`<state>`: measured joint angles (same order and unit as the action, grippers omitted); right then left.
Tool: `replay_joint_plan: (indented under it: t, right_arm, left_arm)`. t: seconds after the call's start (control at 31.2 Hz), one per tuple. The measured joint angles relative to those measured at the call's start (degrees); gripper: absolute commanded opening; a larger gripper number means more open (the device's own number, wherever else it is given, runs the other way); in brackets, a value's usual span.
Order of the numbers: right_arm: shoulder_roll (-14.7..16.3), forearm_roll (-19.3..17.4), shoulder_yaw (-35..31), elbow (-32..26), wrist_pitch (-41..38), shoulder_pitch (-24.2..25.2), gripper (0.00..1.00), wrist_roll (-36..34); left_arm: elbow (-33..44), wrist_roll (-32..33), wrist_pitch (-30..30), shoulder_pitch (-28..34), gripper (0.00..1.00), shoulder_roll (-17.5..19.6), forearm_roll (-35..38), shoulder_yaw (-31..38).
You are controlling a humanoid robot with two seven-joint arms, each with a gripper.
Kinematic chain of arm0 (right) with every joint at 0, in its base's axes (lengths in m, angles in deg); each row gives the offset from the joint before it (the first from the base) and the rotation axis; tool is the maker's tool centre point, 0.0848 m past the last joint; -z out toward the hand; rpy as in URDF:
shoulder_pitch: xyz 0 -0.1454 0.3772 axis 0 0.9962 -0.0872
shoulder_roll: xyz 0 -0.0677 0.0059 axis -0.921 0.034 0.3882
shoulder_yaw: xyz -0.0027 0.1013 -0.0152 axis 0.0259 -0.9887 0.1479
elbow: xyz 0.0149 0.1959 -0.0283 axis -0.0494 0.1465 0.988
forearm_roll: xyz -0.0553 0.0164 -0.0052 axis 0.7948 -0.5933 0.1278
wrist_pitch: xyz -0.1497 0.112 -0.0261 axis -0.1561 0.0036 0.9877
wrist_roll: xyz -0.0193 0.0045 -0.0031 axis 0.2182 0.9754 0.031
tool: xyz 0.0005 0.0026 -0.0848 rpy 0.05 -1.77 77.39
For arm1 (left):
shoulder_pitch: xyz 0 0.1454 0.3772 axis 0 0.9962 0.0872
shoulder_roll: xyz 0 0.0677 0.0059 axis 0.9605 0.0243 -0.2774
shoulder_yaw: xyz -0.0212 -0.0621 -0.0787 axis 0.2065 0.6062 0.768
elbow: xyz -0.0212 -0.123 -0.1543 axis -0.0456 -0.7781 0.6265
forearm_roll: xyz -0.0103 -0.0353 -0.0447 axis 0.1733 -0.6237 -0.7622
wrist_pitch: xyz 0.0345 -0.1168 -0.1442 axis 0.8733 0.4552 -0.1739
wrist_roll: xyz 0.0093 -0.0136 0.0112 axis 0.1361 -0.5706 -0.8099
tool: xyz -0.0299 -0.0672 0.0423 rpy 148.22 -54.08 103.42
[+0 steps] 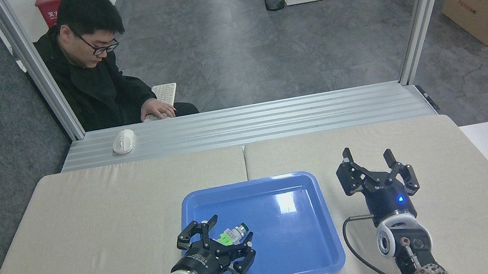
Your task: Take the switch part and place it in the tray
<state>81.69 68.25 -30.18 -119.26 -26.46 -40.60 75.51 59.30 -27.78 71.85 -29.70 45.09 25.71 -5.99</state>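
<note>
The switch part [232, 234] lies on its side on the floor of the tray [292, 248], in the near-left area, its dark cap pointing right and away from you. It sits between the spread fingers of your left gripper [218, 241], whose jaws stand wide apart with nothing held; whether a finger touches the part you cannot tell from this angle. That wide opening over the tray floor reads as a release: the part is inside the raised rim, so the placing looks done, and what remains is to lift your left arm clear without nudging the piece.

Your right gripper [373, 169] points level, away from you, over the table [89, 222], just beside the tray's right edge, jaws open and empty, parked out of the way. Beyond the table, a person [94, 72] sits with a hand on a keyboard [165, 93], and a mouse [123, 140] rests on the metal ledge.
</note>
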Motion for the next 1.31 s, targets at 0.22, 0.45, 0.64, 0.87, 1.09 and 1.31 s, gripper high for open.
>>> replay_joint_plan:
  t: [0.22, 0.45, 0.64, 0.87, 1.09, 1.31]
  right_arm:
    - [-0.05, 0.0, -0.07, 0.0, 0.0, 0.0, 1.0, 0.0]
    - [-0.09, 0.0, -0.1, 0.0, 0.0, 0.0, 1.0, 0.0]
    - [-0.1, 0.0, -0.13, 0.0, 0.0, 0.0, 1.0, -0.01]
    - [-0.1, 0.0, -0.16, 0.0, 0.0, 0.0, 1.0, -0.01]
    - [-0.1, 0.0, -0.17, 0.0, 0.0, 0.0, 1.0, -0.01]
    - [-0.1, 0.0, -0.18, 0.0, 0.0, 0.0, 1.0, -0.02]
  left_arm:
    - [0.83, -5.31, 5.03, -0.82, 0.99, -0.44, -0.55, 2.79]
    - [-1.05, -11.19, 8.37, -2.84, 0.99, -0.44, -3.11, 8.93]
    - [-2.32, -13.02, 8.78, -3.49, 0.99, -0.24, -6.82, 13.63]
    - [-3.4, -14.86, 9.01, -4.15, 0.99, 0.0, -8.14, 17.49]
    - [-4.21, -16.71, 9.02, -4.61, 0.99, 0.11, -4.14, 19.69]
    - [-4.99, -17.21, 8.93, -4.71, 0.99, 0.19, -1.9, 21.13]
